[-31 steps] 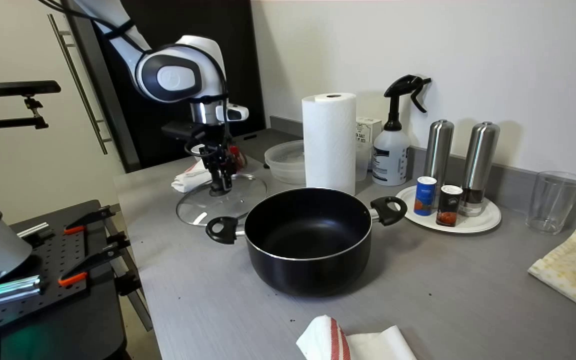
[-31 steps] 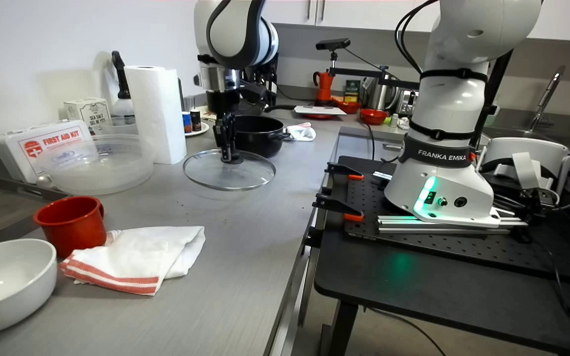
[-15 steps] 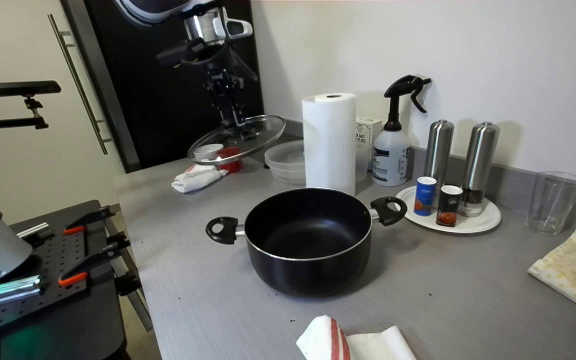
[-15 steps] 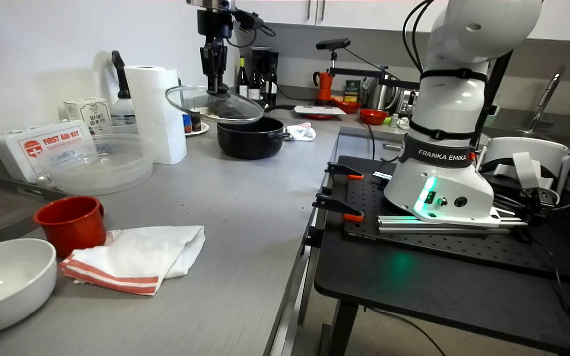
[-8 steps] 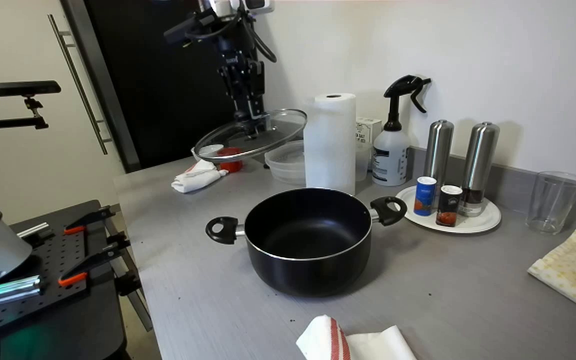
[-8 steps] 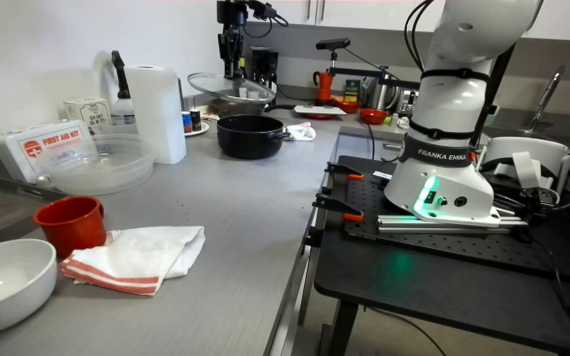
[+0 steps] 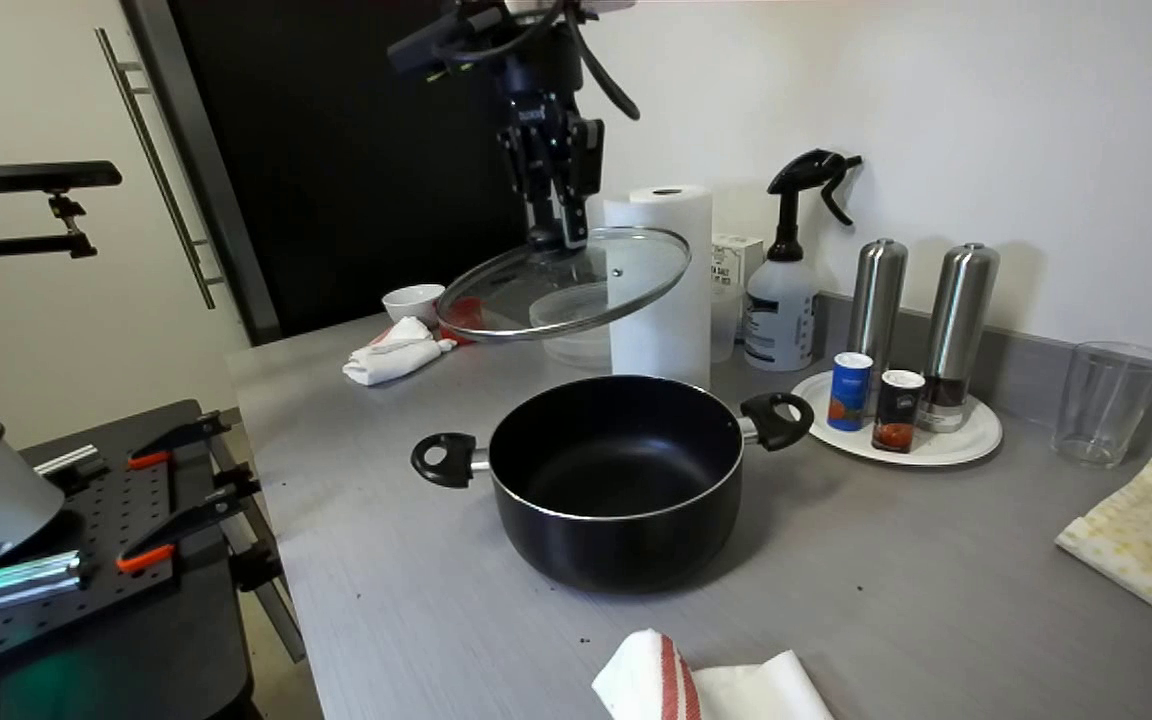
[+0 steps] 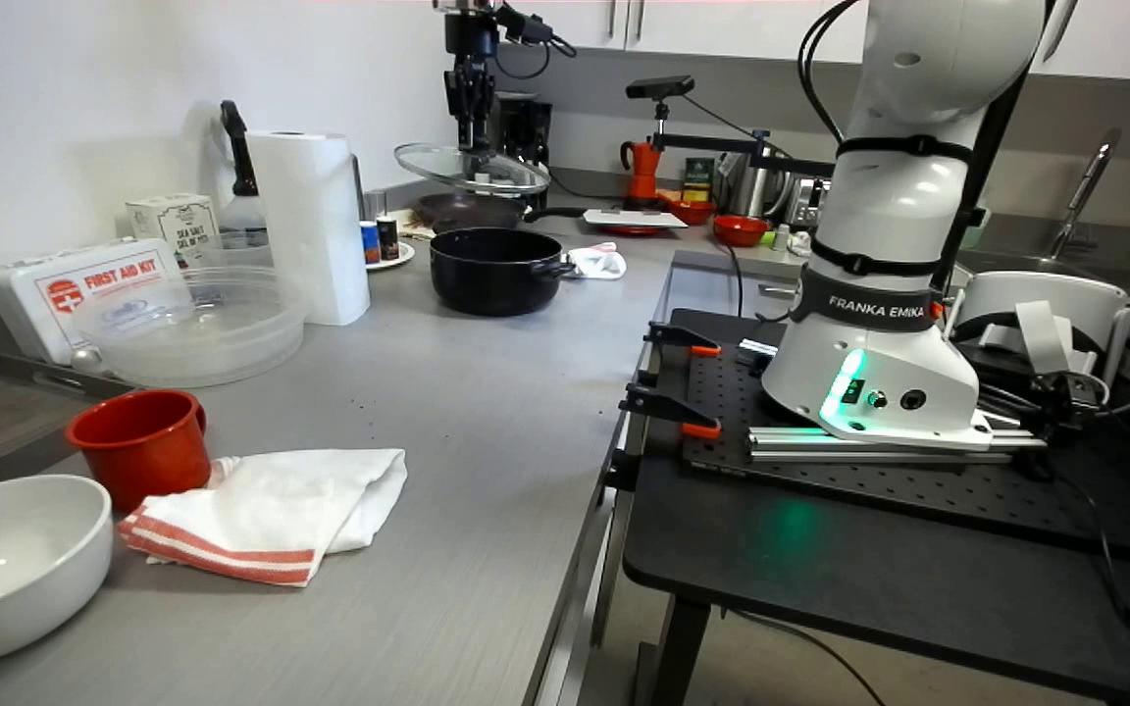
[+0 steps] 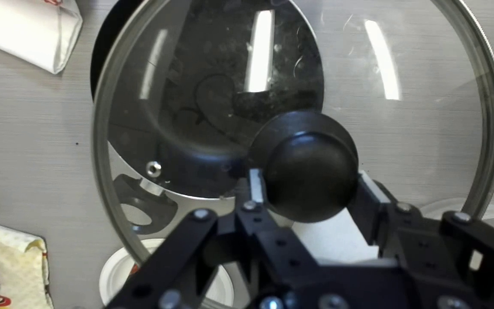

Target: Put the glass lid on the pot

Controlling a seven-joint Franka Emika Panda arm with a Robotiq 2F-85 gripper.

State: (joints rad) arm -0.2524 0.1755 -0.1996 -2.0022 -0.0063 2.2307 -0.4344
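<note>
In an exterior view: glass lid (image 7: 563, 292), lately raised off the worktop (image 7: 436, 590), hung tilted before the paper-towel roll (image 7: 663, 347). In an exterior view: pot (image 8: 491, 284), uncovered; lid, brought nearer, showed at 12 o'clock. Wrist view: tool (image 9: 314, 186) gripped the lid's knob (image 9: 311, 171); pot lay at 10 o'clock. Lift judged done; centring and lowering remained.
</note>
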